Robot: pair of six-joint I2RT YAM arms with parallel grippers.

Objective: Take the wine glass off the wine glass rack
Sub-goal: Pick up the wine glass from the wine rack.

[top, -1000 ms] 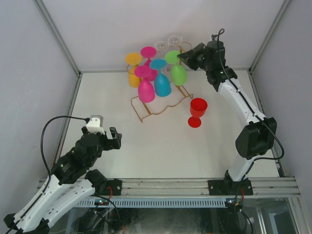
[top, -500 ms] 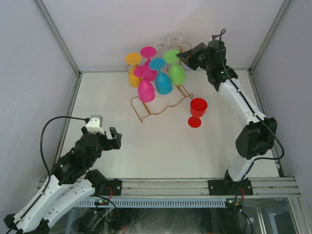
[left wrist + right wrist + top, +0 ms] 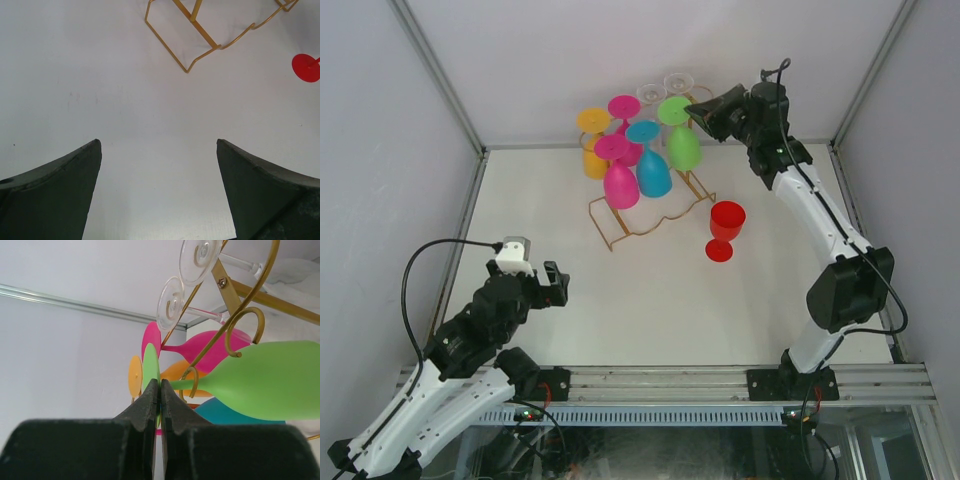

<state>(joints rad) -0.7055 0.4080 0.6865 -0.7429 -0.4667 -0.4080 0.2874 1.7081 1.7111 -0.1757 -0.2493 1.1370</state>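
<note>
right gripper pinched on the green glass's foot at the rack

the green wine glass (image 3: 684, 149) hangs upside down at the right front end of the wine glass rack (image 3: 651, 222), bowl down and flat foot up. in the right wrist view its stem runs through the curled gold loops at the end of a top rail. the right gripper (image 3: 160, 387) has its two fingers pressed together on the thin edge of the glass's green foot, with no gap showing beyond the disc itself.

on the same rack hang two pink glasses (image 3: 619, 185), a blue glass (image 3: 652, 172), an orange glass (image 3: 593, 162) and, at the back, two clear glasses (image 3: 678, 82). the rack stands at the far middle of the worktop (image 3: 620, 310). a red glass (image 3: 725, 230) stands upright on the worktop just beside the rack's right front corner.

the left gripper (image 3: 158, 143) is well apart from all this, over the near left of the worktop. its fingers are spread wide and hold nothing.
</note>
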